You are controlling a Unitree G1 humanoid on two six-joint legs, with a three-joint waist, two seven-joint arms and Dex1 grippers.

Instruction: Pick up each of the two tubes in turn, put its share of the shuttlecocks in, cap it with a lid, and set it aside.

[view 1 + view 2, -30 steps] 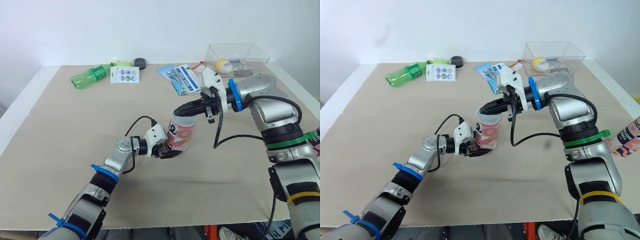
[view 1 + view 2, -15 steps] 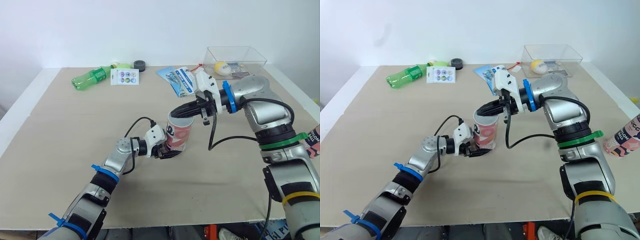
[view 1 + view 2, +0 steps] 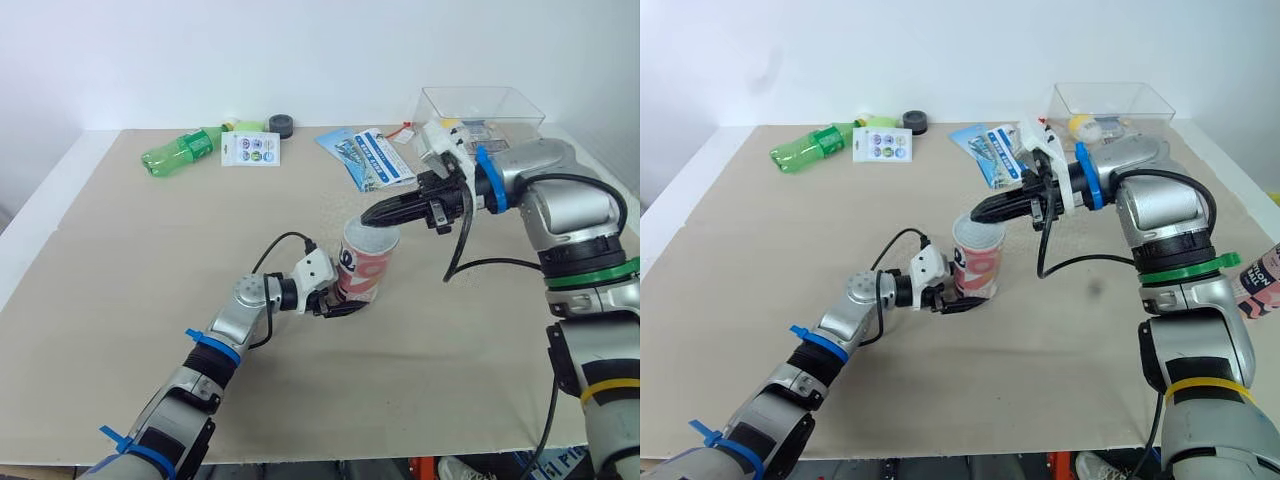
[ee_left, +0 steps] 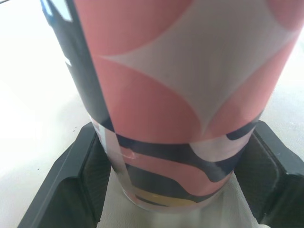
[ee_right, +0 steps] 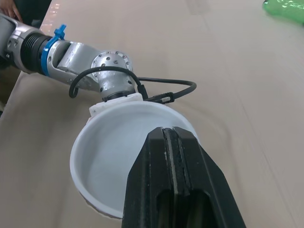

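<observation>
Beige table (image 3: 130, 300) seen from above, white wall (image 3: 300, 50) behind. Near the table's middle, a tube (image 3: 368, 265) patterned pink, white and navy, upright, top closed by a white lid.

From the near left, the left gripper (image 3: 338, 302), clamped around the tube's lower end. Black fingers (image 4: 76, 185) pressed against opposite sides of the tube, low down by its base. Black cable (image 3: 285, 240) looping over that wrist.

From the right, the right gripper (image 3: 370, 216), stretched out roughly level, tips just over the tube's top. Its fingers (image 5: 156, 156) pressed together, only a thin seam between them. Tips above the lid; contact with it impossible to tell.

Along the far edge, left to right:
- green bottle (image 3: 180, 152) lying on its side
- white card (image 3: 250, 149) with coloured dots, just beside the bottle
- small black roll (image 3: 280, 125) just behind the card
- blue leaflet (image 3: 370, 158), flat on the table, far side of the tube
- clear box (image 3: 500, 100) at the far right corner, holding a yellow ball (image 3: 1083, 125) and other items too small to make out

At the right edge, beyond the right arm, part of a second tube (image 3: 1260, 280), pink, cut off by the frame, well apart from the first; support underneath not visible.
</observation>
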